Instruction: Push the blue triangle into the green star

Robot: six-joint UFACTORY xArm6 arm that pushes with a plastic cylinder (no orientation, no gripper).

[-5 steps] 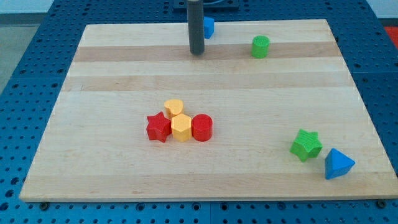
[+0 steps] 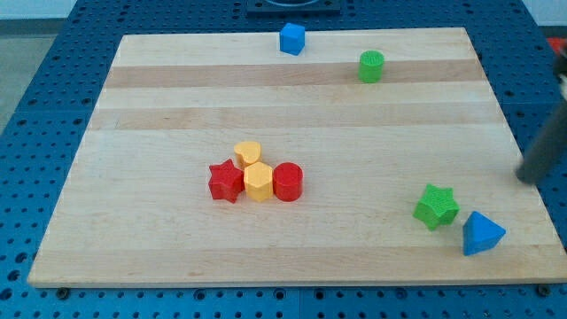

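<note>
The blue triangle lies near the board's bottom right corner. The green star sits just to its upper left, with a small gap between them. My rod comes in blurred at the view's right edge, and my tip is at the board's right edge, up and to the right of the blue triangle, touching no block.
A red star, a yellow hexagon, a red cylinder and a yellow block cluster left of centre. A blue cube and a green cylinder stand near the top edge of the wooden board.
My rod has swept from the top centre beside the blue cube to the view's right edge. No block has moved.
</note>
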